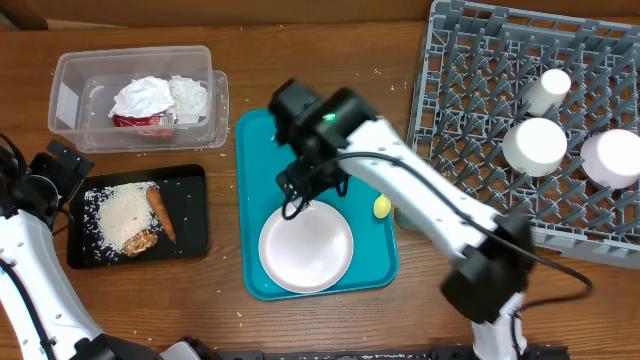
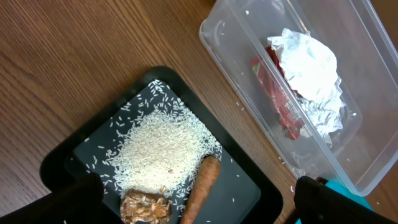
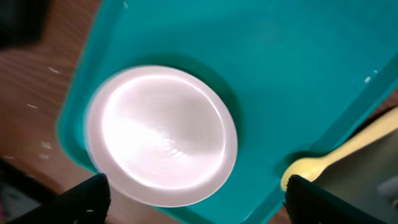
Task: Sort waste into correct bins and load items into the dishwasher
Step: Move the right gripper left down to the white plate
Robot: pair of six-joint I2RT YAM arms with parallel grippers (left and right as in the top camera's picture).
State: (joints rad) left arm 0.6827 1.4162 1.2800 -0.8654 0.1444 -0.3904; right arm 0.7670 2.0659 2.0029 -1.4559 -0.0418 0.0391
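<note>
Item to be handled, as judged: the small pale plate (image 3: 163, 134). It lies flat and right way up on the teal tray (image 3: 280, 62), toward the tray's near end, with its edge close to the raised lip there. Appearance: round, glossy, white to faintly pink, with a shallow well and a low upturned rim. It looks empty and clean. Handling, as judged: rigid, fairly light, and smooth enough to slip between hard fingers. It is liable to chip if dropped or knocked against the pegs of the grey dish rack (image 1: 470, 100). Because the plate lies flat, the rim is the only hold. Take it on the side facing the open middle of the tray. There one finger has room to slide under the rim while the other sets down on top. The side next to the tray lip offers little clearance. The right fingers (image 3: 87, 198) hang over the plate, spread wide and pinching nothing. The left fingers (image 2: 74, 200) are likewise spread and empty, above the black tray (image 2: 59, 163) of rice (image 2: 161, 149), beside the clear tub (image 2: 214, 34). The yellow spoon (image 3: 336, 155) rests at the teal tray's lip, apart from the plate. Keep the approach clear of it.
</note>
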